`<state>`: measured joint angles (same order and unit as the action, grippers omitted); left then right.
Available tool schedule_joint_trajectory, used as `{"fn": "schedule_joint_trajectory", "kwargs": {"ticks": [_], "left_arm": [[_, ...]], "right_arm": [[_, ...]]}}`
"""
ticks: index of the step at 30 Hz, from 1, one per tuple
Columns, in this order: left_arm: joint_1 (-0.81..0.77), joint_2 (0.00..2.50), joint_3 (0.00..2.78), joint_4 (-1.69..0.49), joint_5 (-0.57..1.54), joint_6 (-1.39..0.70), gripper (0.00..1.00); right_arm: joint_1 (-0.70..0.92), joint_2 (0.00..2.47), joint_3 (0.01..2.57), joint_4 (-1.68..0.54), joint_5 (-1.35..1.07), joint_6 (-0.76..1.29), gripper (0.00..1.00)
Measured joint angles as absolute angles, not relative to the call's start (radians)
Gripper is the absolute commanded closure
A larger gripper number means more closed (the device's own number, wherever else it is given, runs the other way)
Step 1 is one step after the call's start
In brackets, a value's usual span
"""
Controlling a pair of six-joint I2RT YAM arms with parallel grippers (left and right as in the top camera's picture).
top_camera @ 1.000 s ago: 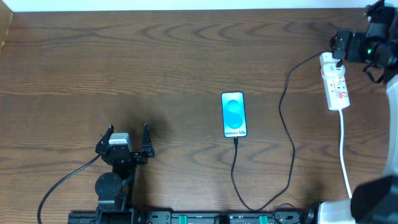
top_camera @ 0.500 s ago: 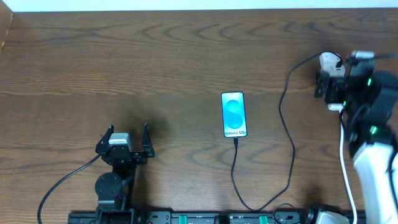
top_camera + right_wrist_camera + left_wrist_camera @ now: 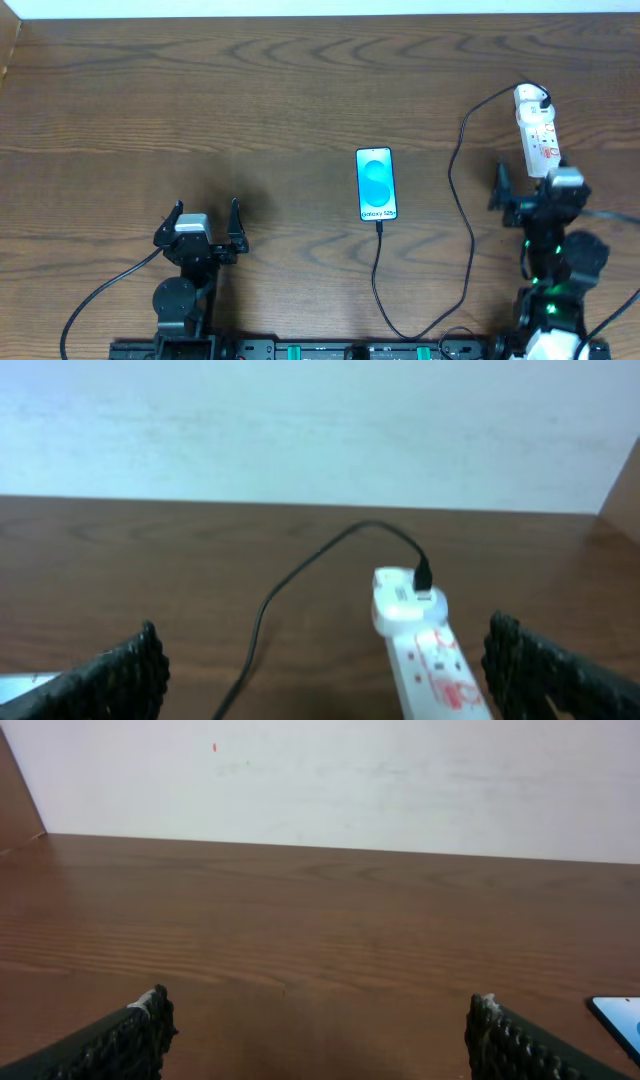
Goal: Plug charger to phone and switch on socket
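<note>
The right hand (image 3: 528, 182) hangs well above the tabletop (image 3: 250, 90) with its two fingers spread as wide as they go and nothing between them. Just ahead of it lies the socket (image 3: 537, 132), a narrow white strip with red markings pointing away from the hand. In the right wrist view the strip sits in front of the gap between the fingers, nearer the right finger, and its near end runs out of the bottom of the picture. Whether its switch is on cannot be told. At the strip's far end the charger's white plug head (image 3: 530, 97) sits in it. From there the black cable (image 3: 460, 180) arcs off to the hand's left, then sweeps back past the left finger toward the robot's base. There it loops round and rises to the bottom edge of the phone (image 3: 376, 184). The phone lies flat, blue screen up, well to the left of the right hand. The left hand (image 3: 206, 208) is also fully spread and empty, over bare wood. The phone is off to its right and a little ahead, and only a corner of it shows at the right edge of the left wrist view.
</note>
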<state>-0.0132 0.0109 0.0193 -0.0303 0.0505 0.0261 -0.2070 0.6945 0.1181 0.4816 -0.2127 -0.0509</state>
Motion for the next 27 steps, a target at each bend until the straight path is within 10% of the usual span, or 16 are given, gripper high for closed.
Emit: {"fn": "schedule_joint_trajectory", "kwargs": {"ticks": [27], "left_arm": [[-0.013, 0.011, 0.02, -0.03, 0.051, 0.026, 0.06]], "right_arm": [[-0.052, 0.057, 0.007, -0.07, 0.004, -0.051, 0.01]]}}
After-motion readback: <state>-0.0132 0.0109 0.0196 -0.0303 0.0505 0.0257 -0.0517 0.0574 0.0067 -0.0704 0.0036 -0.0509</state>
